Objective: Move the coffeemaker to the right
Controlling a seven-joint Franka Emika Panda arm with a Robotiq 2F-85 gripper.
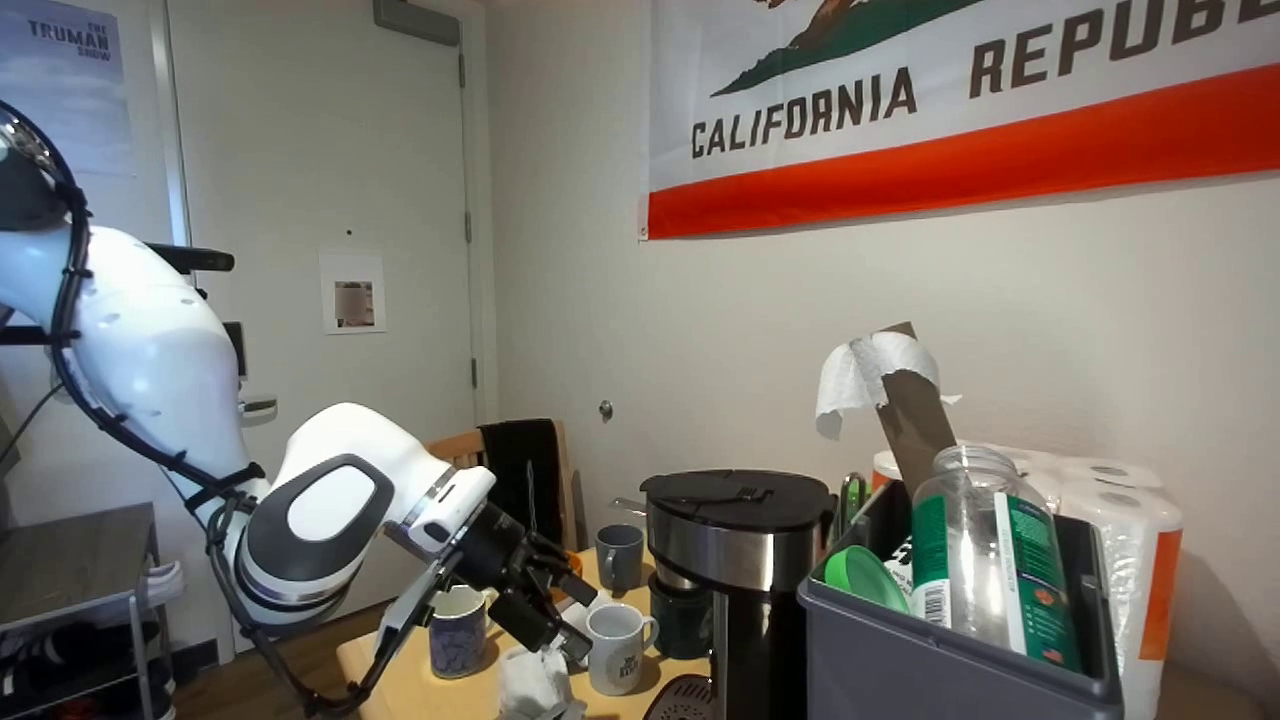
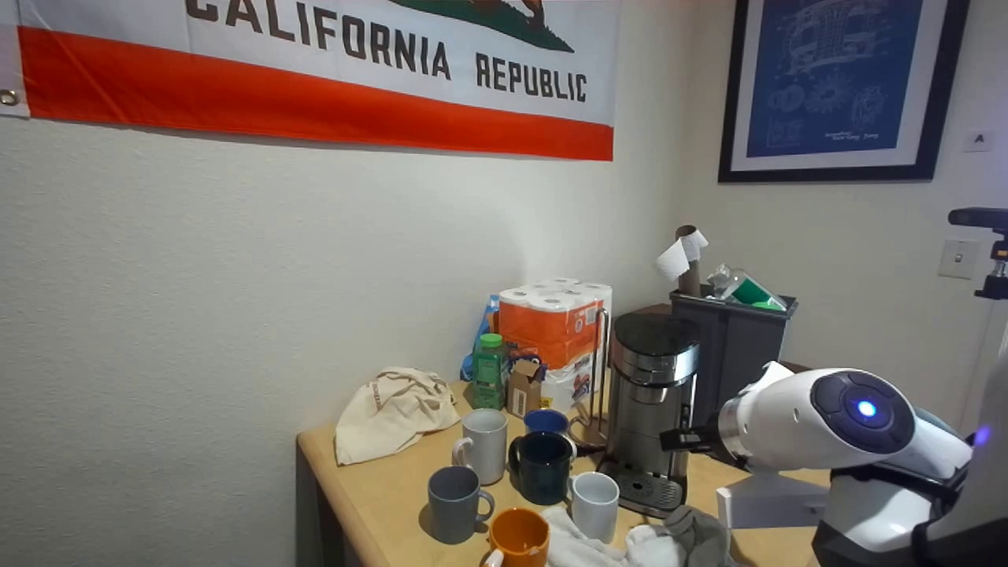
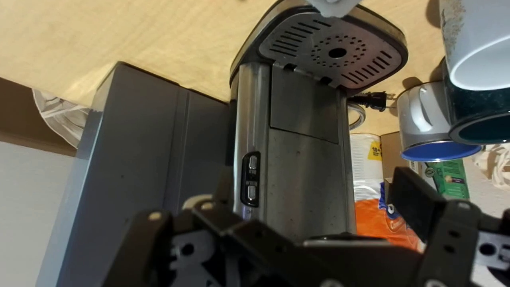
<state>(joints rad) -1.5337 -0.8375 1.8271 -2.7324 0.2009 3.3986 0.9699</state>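
The coffeemaker [image 2: 647,409] stands upright on the wooden table, black-topped with a silver rim and a steel front. Its drip tray [image 3: 332,52] sticks out at the base. My gripper [image 1: 583,618] is in front of the appliance, with a gap between them in an exterior view. In another exterior view the gripper [image 2: 674,440] overlaps the lower front of the machine. Seen from the wrist, the jaws are wide apart, and the coffeemaker's front [image 3: 305,175] fills the space between them, beyond the fingertips. Nothing is held.
Right beside the coffeemaker stands a dark grey bin [image 1: 960,660] of packaging. On its opposite side are several mugs, including a white mug [image 2: 594,504] close to the drip tray. Crumpled cloths [image 2: 693,535] lie in front. Paper rolls [image 2: 551,323] stand behind.
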